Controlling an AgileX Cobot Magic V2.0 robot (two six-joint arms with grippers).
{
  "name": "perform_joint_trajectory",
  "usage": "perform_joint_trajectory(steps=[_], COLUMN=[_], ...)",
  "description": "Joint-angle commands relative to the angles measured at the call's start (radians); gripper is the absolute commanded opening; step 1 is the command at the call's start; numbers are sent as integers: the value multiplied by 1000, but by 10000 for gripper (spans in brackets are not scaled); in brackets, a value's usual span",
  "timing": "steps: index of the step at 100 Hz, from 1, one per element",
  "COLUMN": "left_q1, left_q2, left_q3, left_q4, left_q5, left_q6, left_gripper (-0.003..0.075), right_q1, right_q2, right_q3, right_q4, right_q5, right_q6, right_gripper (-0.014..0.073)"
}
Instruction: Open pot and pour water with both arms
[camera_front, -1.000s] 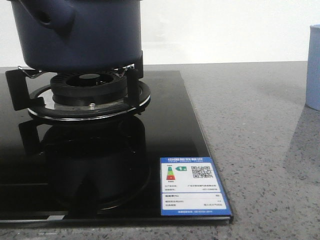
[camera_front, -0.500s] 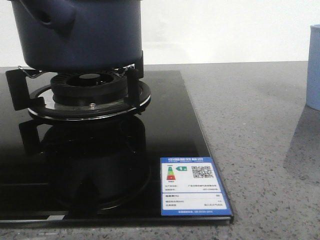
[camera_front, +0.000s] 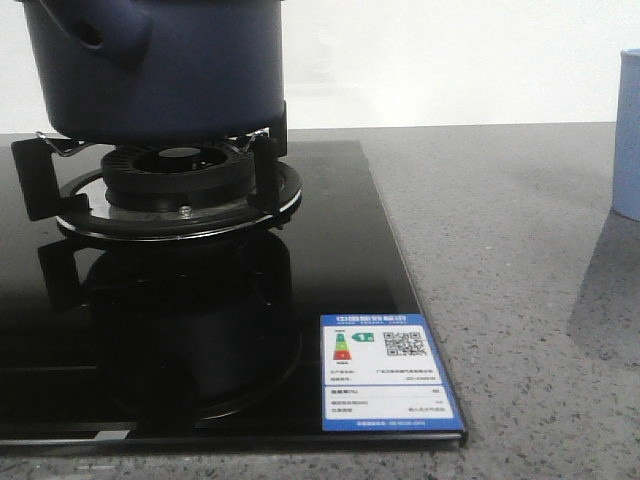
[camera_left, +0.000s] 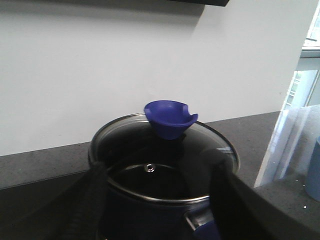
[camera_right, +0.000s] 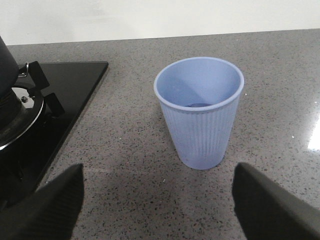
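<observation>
The dark navy pot (camera_front: 160, 70) stands on the gas burner (camera_front: 180, 185) at the far left. In the left wrist view the pot (camera_left: 150, 210) wears a glass lid (camera_left: 165, 160) with a blue cup-shaped knob (camera_left: 170, 118), and its stubby handle (camera_left: 202, 226) shows low down. My left gripper (camera_left: 160, 200) is open, its fingers either side of the pot's near rim, holding nothing. The pale blue ribbed cup (camera_right: 199, 112) stands upright on the counter; it also shows in the front view (camera_front: 628, 135). My right gripper (camera_right: 160, 202) is open and empty, short of the cup.
The black glass hob (camera_front: 330, 260) carries a blue energy label (camera_front: 388, 372) at its front right corner. Grey speckled counter (camera_front: 500, 250) lies between hob and cup. A white wall stands behind. A clear panel (camera_left: 290, 145) stands beside the pot.
The pot, hob and cup stay put. The shadow on the counter below the cup has stayed in the same place.
</observation>
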Motion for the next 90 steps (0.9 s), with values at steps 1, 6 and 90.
perform_joint_trajectory(steps=[1, 6, 90], left_q1=[-47, -67, -97], left_q2=[70, 114, 603], left_q3=[-69, -88, -347], left_q4=[12, 27, 63], left_q5=[-102, -126, -294], left_q6=[0, 0, 0], left_gripper=[503, 489, 553], right_q1=[2, 2, 2], right_q2=[14, 14, 14], right_q3=[-36, -36, -36], right_q4=[6, 6, 14], right_q5=[-75, -75, -71], right_q6=[-13, -13, -13], right_gripper=[587, 587, 587])
